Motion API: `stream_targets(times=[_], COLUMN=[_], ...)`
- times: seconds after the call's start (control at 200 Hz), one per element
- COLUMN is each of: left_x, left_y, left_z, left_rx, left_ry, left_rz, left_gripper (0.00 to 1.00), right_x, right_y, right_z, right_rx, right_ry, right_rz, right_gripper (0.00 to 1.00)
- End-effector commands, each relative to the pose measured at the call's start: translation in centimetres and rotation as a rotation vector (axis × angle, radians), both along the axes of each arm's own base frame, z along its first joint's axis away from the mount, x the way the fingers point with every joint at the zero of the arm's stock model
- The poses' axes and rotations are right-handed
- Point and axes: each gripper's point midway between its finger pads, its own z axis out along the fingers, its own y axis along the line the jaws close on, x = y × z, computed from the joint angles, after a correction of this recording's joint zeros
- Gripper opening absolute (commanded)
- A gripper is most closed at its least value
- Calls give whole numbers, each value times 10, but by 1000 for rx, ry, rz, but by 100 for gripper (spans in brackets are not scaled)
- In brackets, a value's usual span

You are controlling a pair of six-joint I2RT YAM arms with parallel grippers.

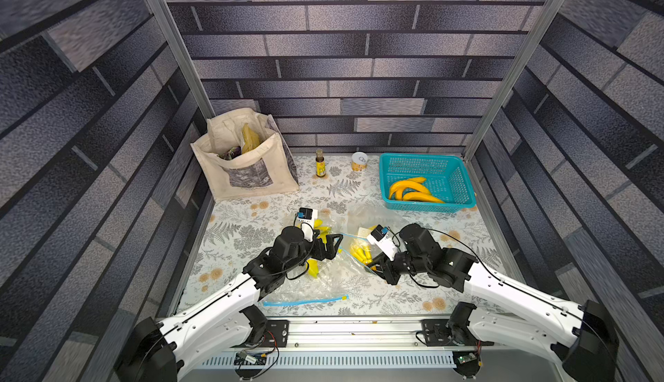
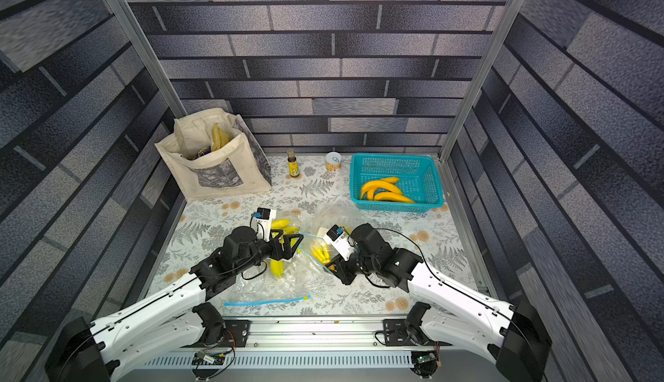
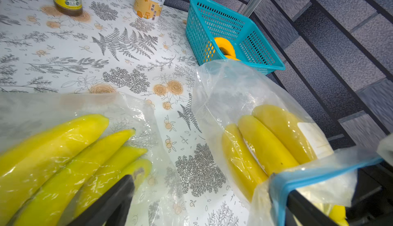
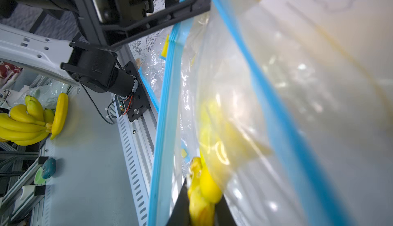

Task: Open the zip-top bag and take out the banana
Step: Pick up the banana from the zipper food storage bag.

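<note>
A clear zip-top bag (image 1: 363,215) with a blue zip rim (image 3: 319,171) lies between the two arms, its mouth apart. A yellow banana bunch (image 1: 360,252) (image 3: 265,146) sits inside it. My right gripper (image 4: 201,205) (image 1: 372,267) is inside the mouth, shut on the banana bunch's stem end. My left gripper (image 3: 209,188) (image 1: 328,245) is open wide at the other side of the mouth. The blue rim drapes over one of its fingers (image 3: 297,203), and nothing lies between the jaws.
A second clear bag (image 1: 309,286) with bananas (image 3: 53,154) lies under the left arm, its blue zip (image 1: 305,301) near the front edge. A teal basket (image 1: 463,182) holds bananas at the back right. A tote bag (image 1: 248,168), a bottle (image 1: 319,163) and a can (image 1: 359,161) stand at the back.
</note>
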Motion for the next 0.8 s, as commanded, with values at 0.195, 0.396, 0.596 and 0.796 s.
stream_targets(times=[0.195, 0.396, 0.596, 0.796], left_x=[65, 56, 34, 38], left_y=[66, 102, 114, 76], left_z=[23, 73, 94, 38], left_rx=[-18, -103, -148, -238], left_ry=[-84, -200, -239, -44], left_rz=[245, 315, 318, 145], left_gripper=[100, 100, 100, 96], right_x=[-27, -21, -14, -20], right_y=[-20, -22, -17, -9], right_z=[4, -6, -3, 21], right_rx=[-28, -76, -71, -13], right_ry=[72, 86, 68, 55], right_rz=[41, 17, 19, 94], right_gripper=[0, 0, 0, 0])
